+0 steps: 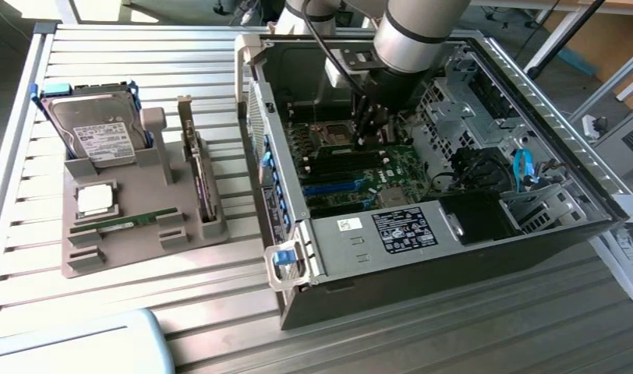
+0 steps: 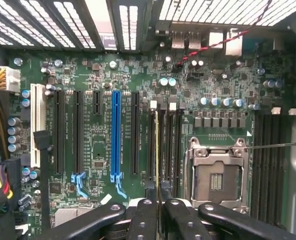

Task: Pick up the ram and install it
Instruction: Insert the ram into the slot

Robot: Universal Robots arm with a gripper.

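Observation:
My gripper (image 1: 366, 139) is down inside the open computer case (image 1: 431, 234), over the motherboard beside the processor socket (image 2: 215, 175). In the wrist view its black fingers (image 2: 143, 220) are shut on the ram (image 2: 156, 150). The ram shows edge-on as a thin yellowish line running along one of the black memory slots next to the socket. I cannot tell how deep it sits in the slot. A green stick (image 1: 124, 224) lies flat in the grey holder tray (image 1: 139, 249) outside the case.
The tray also carries a hard drive (image 1: 93, 136), a square silver chip (image 1: 95, 199) and an upright expansion card (image 1: 197, 175). Long expansion slots, one of them blue (image 2: 116, 135), lie beside the memory slots. Cables and a drive cage (image 1: 503, 179) fill the case's far end.

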